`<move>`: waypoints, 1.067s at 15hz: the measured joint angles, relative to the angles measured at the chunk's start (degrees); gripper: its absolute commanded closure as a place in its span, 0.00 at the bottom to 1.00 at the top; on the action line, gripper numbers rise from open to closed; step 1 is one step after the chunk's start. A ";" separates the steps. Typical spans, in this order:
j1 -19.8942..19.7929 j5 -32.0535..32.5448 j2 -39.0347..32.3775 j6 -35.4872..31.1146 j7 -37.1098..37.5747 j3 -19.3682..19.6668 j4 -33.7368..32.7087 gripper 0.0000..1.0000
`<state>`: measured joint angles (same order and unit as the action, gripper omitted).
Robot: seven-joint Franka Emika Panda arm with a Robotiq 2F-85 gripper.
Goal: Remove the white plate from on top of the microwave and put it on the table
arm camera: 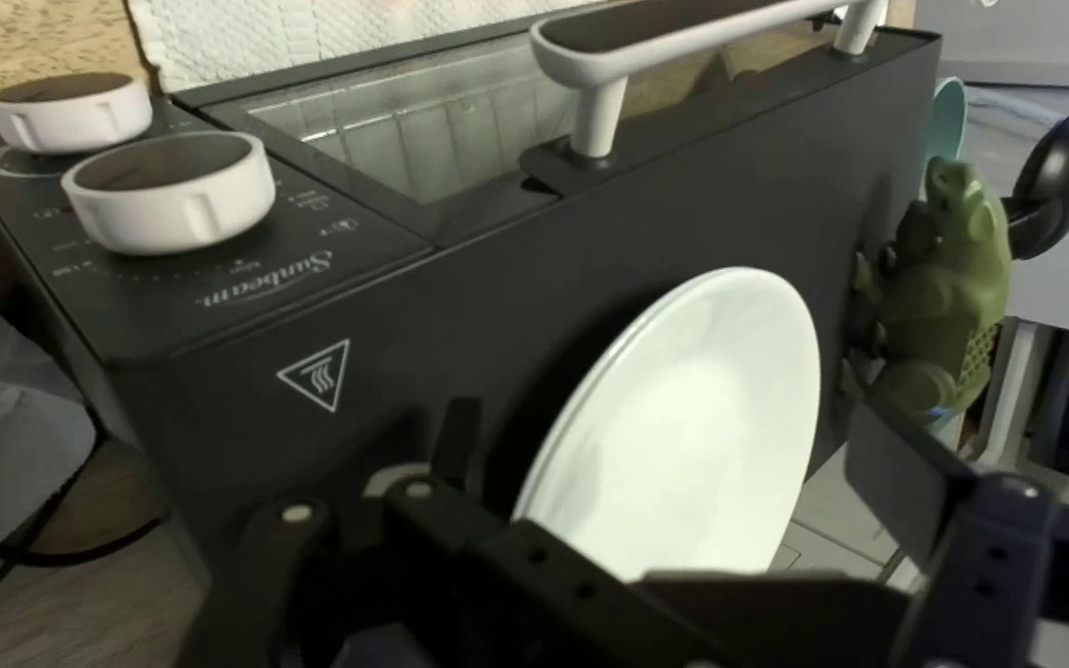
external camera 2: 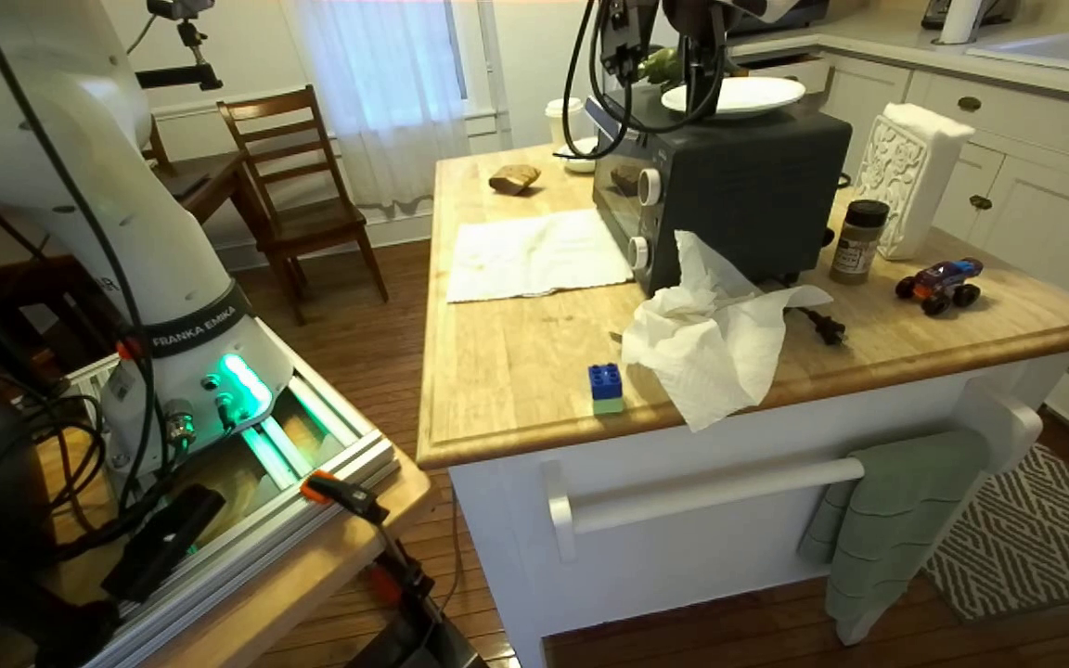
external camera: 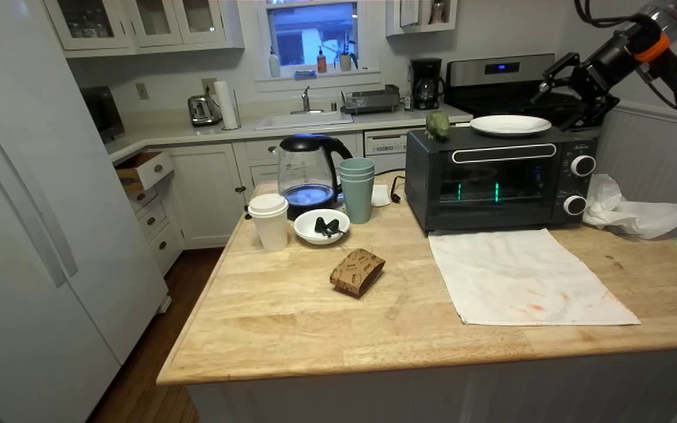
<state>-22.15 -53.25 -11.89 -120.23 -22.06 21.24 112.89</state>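
Wrist view has the gripper (arm camera: 669, 441) with its fingers (arm camera: 906, 478) spread well apart and nothing held; the white plate (arm camera: 692, 436), lower and right of centre, shows between them, resting on top of the toaster oven (arm camera: 516, 306). The step looks to be lining up a grasp. The plate is likely too broad to straddle, so one finger would best slip under the raised rim and the other over it, coming in slantwise rather than pressing down. The finger at lower right is clear of the green toy (arm camera: 947, 278), which sits beyond the plate. Once pinched, lift the plate level, then lower it gently onto the table (external camera: 291, 323), perhaps below the cardboard sleeve (external camera: 357, 272) in an exterior view.
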 measured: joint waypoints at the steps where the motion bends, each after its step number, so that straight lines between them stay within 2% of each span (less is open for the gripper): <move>1: -0.10 -0.64 -0.63 -0.60 0.03 -0.11 -0.29 0.00; 10: -2.03 -5.16 -6.42 -1.15 2.69 -0.65 -5.65 0.00; 11: -2.22 -5.31 -6.90 -1.15 3.25 -0.84 -6.18 0.03; 12: -2.38 -5.34 -7.39 -1.15 3.83 -1.07 -6.70 0.14; 13: -2.47 -5.36 -7.84 -1.17 4.25 -1.25 -7.11 0.19; 16: -2.60 -5.39 -9.09 -1.39 5.28 -1.55 -8.55 0.44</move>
<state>-24.75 -58.64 -20.98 -121.61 -16.78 19.69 104.34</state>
